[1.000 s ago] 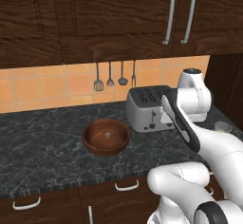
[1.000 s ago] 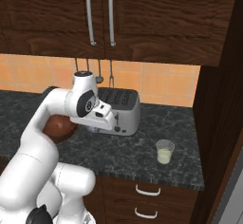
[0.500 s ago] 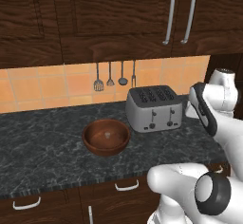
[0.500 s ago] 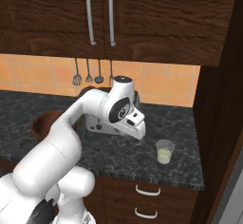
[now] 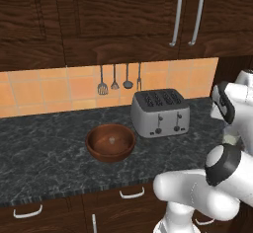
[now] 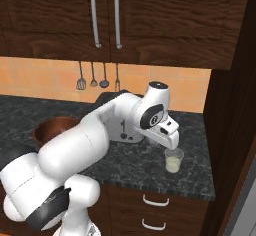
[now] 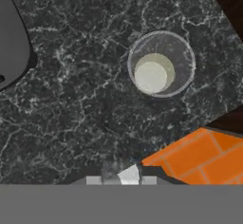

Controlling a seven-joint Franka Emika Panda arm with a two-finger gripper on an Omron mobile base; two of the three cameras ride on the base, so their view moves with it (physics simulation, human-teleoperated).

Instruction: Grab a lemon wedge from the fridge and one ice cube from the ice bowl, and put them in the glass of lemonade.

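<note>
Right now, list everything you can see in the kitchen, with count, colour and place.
glass of lemonade: one, clear with pale liquid, on the counter right of the toaster, below the gripper
ice bowl: one, reddish-brown wood, on the counter left of the toaster
toaster: one, silver, by the backsplash
utensils: four, dark, hanging on the orange tiles
counter: one, dark speckled stone
cabinets: dark wood, above and below the counter
gripper: one, shut on a small pale piece

Dark marble counter (image 5: 44, 143): wooden bowl (image 5: 110, 142), toaster (image 5: 160, 112), lemonade glass (image 6: 173, 160)
</note>
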